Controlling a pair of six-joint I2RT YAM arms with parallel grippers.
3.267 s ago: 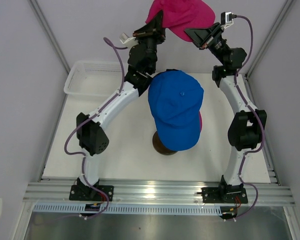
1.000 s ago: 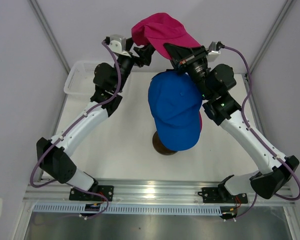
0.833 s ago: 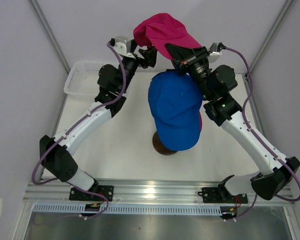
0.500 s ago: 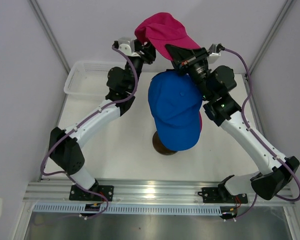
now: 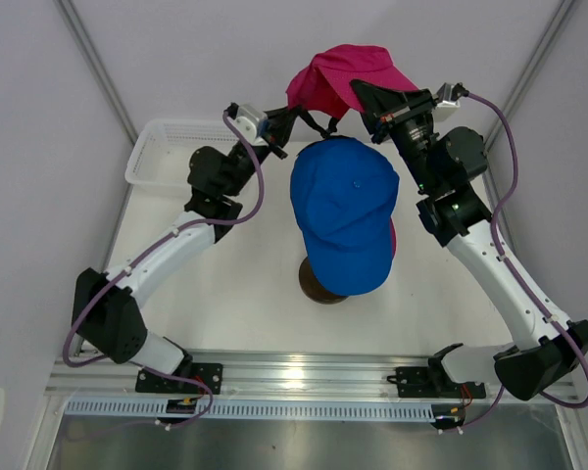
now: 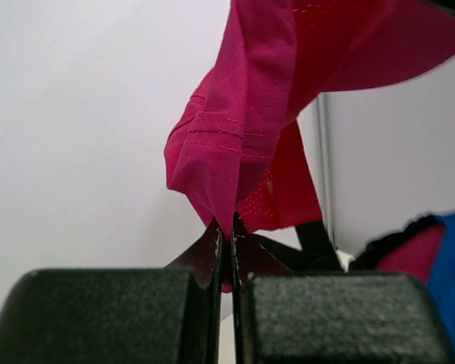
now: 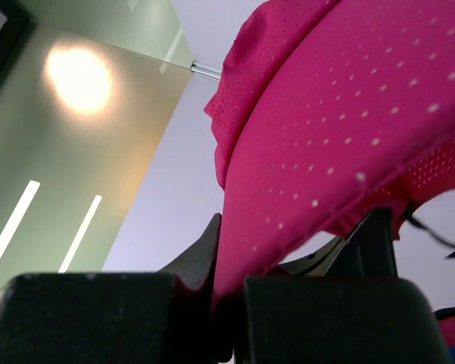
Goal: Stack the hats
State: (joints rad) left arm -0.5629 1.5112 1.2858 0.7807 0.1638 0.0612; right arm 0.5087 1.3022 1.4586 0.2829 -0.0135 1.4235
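Observation:
A magenta pink hat (image 5: 348, 78) hangs in the air between my two grippers, behind and above a royal blue hat (image 5: 345, 215). The blue hat sits on a stand with a dark round base (image 5: 314, 286), with a pink hat's edge (image 5: 392, 240) showing under it. My left gripper (image 5: 296, 116) is shut on the pink hat's left edge (image 6: 227, 220). My right gripper (image 5: 365, 93) is shut on its right side (image 7: 235, 273). The pink cloth fills the upper right of the right wrist view.
A white mesh basket (image 5: 162, 152) stands at the back left of the white table (image 5: 235, 294). Grey walls close in the sides and back. The aluminium rail (image 5: 304, 377) with both arm bases runs along the near edge.
The pink hat has moved nearer with both grippers. My left arm has drawn back toward the near edge; my right gripper has shifted a little nearer too.

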